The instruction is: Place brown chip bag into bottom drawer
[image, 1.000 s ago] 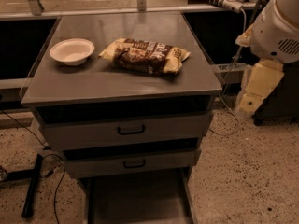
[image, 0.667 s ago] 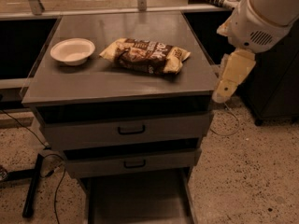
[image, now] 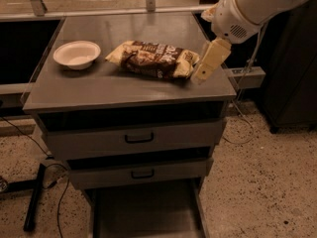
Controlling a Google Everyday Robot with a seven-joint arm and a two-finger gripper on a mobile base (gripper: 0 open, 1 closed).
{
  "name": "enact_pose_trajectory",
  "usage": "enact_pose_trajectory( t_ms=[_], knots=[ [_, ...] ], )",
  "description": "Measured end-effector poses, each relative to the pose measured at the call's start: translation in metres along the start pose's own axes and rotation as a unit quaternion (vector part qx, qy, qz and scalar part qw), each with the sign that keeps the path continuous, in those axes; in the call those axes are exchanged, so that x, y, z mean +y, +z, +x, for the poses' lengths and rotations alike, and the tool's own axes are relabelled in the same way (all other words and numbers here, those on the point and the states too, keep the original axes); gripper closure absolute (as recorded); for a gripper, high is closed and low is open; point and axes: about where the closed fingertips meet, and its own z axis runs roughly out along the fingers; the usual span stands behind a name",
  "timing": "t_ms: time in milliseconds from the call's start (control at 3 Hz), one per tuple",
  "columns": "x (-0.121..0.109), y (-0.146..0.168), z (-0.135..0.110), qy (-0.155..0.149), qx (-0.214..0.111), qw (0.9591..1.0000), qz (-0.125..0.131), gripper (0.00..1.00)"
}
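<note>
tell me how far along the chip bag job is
Done: the bottom drawer stands open. In hand: the gripper is beside one end of the brown chip bag, which lies on the cabinet top. Left: grasping it and lowering it into the drawer.

Pincer (image: 204, 67) hangs at the desk's (image: 99, 90) right edge, overlapping the brown chip bag's (image: 151, 58) right end; I can't tell if they touch. Bag lettering unreadable. Bottom drawer (image: 146, 207) is cut off by the lower picture edge, front unseen. Arm (image: 262, 4) is cut off top right.
</note>
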Motion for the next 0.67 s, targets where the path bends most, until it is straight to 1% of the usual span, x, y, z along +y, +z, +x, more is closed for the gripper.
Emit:
enact_pose_trajectory(
  t_ms=[333, 667],
  knots=[
    [0.000, 0.000, 0.000, 0.000, 0.000, 1.0000, 0.000, 0.00],
    [-0.005, 0.018, -0.002, 0.000, -0.011, 0.9999, 0.001, 0.00]
  ],
)
